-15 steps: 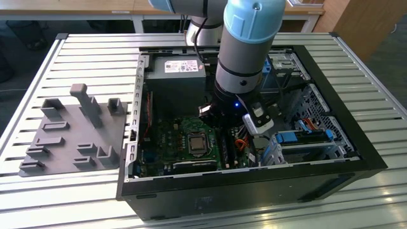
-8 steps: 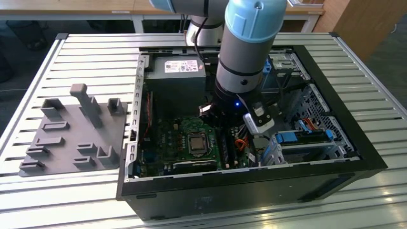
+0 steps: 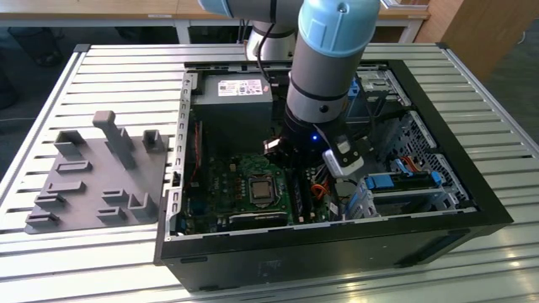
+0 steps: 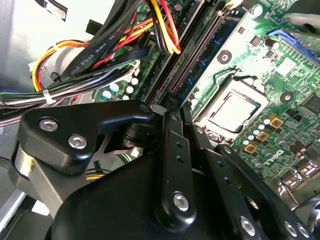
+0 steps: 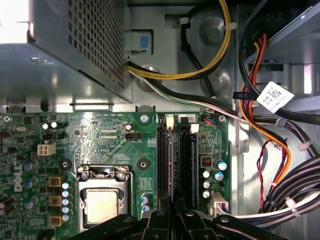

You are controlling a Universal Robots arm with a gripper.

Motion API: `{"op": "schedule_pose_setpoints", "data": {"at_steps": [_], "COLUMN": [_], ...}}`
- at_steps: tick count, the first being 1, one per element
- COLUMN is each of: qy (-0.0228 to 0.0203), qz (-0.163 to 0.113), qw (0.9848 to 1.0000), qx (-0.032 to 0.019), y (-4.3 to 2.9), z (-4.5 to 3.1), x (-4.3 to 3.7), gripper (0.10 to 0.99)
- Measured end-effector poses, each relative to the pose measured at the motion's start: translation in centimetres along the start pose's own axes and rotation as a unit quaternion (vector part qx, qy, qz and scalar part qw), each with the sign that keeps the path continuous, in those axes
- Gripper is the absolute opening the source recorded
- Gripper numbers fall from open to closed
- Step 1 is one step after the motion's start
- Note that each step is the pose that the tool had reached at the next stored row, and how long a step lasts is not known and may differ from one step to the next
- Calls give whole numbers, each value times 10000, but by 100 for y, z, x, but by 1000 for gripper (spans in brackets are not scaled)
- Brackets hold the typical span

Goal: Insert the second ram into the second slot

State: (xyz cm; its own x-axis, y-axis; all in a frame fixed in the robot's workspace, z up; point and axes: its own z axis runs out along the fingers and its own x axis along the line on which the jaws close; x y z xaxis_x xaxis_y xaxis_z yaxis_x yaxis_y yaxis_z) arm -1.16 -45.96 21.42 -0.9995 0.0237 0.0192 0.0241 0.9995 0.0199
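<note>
In both wrist views my gripper (image 5: 172, 209) (image 4: 176, 114) sits low over the motherboard's memory slots (image 5: 186, 165) (image 4: 200, 45). Its two black fingers stand close together and parallel, with only a thin gap. A thin dark-blue edge, the second ram (image 5: 171, 160), runs from between the fingers along the slots, seen edge-on between two dark slots. I cannot tell whether it is seated or just above its slot. In the exterior view the arm (image 3: 319, 107) reaches down into the open computer case (image 3: 337, 243) and hides the fingers.
The processor socket (image 5: 102, 205) (image 3: 259, 188) lies right beside the slots. A grey power supply (image 5: 75, 45) (image 3: 231, 104) and bundled cables (image 5: 265, 145) (image 4: 100, 50) crowd the area. A blue drive bay (image 3: 404, 183) sits at the exterior view's right and a grey fixture tray (image 3: 101, 170) outside the case.
</note>
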Motion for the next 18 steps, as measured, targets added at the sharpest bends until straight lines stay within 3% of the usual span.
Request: {"op": "schedule_pose_setpoints", "data": {"at_steps": [18], "qy": [9], "qz": [-84], "qw": [10000], "qx": [3], "y": [18], "z": [17], "x": [-9], "gripper": [141]}}
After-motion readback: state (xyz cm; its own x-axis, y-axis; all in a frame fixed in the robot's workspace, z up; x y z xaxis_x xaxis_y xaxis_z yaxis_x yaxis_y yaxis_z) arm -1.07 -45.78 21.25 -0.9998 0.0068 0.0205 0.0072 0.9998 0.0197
